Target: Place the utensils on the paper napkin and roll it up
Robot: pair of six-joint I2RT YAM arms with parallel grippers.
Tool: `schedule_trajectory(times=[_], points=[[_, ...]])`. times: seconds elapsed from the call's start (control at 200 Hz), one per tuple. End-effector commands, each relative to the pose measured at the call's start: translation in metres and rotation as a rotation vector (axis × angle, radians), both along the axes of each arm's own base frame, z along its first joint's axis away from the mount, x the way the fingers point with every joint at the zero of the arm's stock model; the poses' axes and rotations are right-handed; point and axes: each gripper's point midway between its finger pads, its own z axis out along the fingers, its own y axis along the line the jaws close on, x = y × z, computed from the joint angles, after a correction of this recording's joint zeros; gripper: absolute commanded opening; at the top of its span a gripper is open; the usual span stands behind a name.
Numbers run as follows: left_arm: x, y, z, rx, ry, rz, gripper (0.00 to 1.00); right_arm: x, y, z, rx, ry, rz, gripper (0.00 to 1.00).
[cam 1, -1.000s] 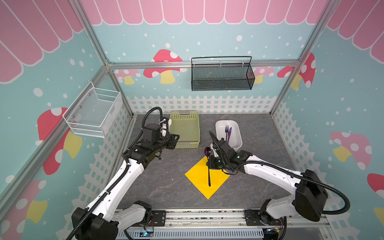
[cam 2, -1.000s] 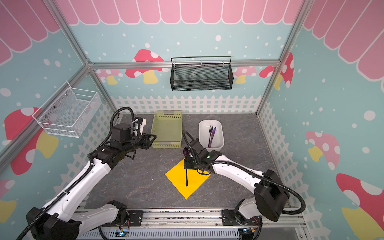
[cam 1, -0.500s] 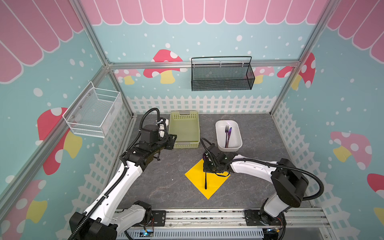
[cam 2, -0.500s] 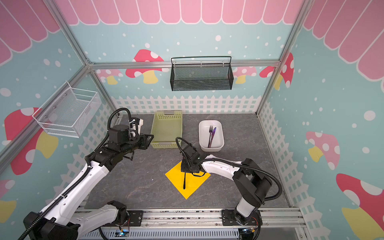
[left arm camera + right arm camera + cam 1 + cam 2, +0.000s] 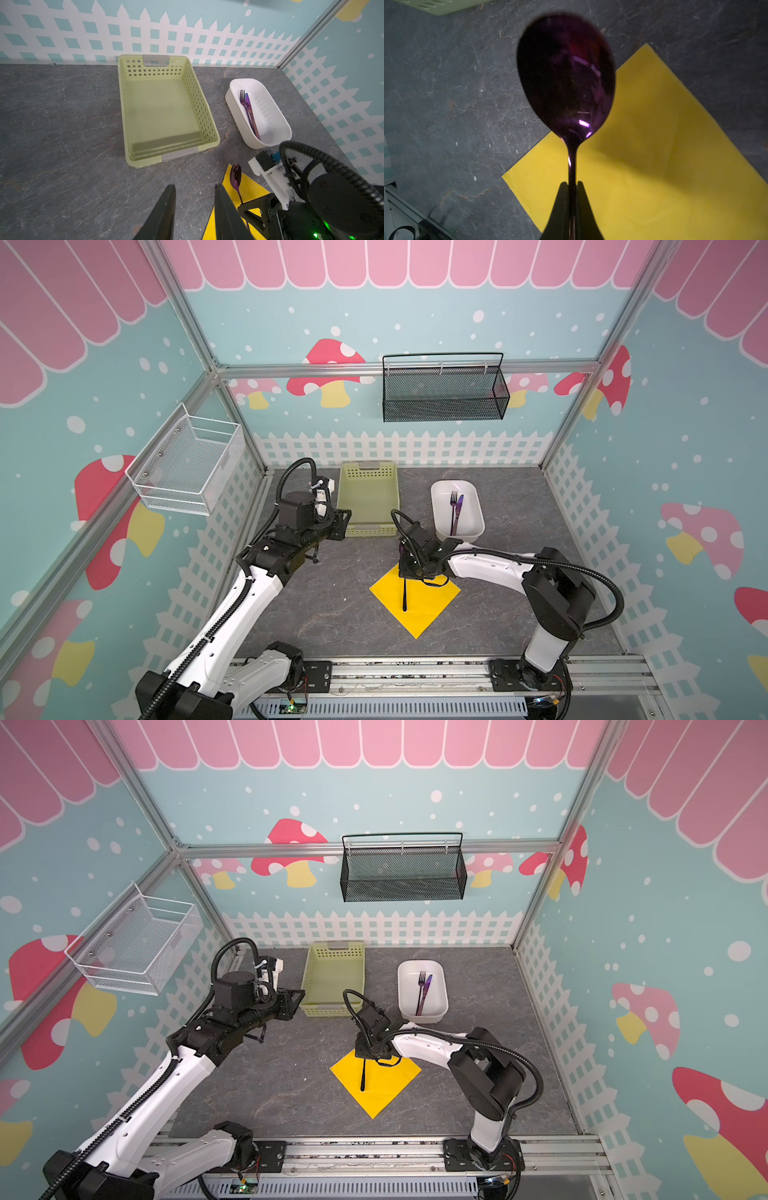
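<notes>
The right hand (image 5: 572, 184) is pinching the spoon (image 5: 566, 72) by its thin neck, fingers pressed tight on it. It sits low over the far corner of the yellow paper napkin (image 5: 428, 610). The spoon's black handle runs out across the sheet, though whether its tip touches the paper I cannot tell. The napkin lies flat on the grey counter (image 5: 332, 614), turned like a diamond. The left hand (image 5: 194, 188) hangs near the green basket (image 5: 368, 502), fingers spread, nothing between them. The fork (image 5: 242, 96) and the purple-blue knife (image 5: 247, 101) lie side by side in the white tub (image 5: 270, 116) — beside the basket, off the paper.
</notes>
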Motion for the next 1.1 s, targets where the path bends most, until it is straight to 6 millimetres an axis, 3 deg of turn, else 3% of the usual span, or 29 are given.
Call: schedule_trajectory(times=[0.0,1.096], points=[[0.001,0.003,-0.002,0.01,-0.001,0.009,0.33,0.007,-0.001,0.0,-0.027,-0.013,-0.008,0.0],[0.003,0.005,-0.008,0.025,0.014,0.019,0.31,0.001,-0.006,-0.031,-0.055,0.055,0.01,0.0]])
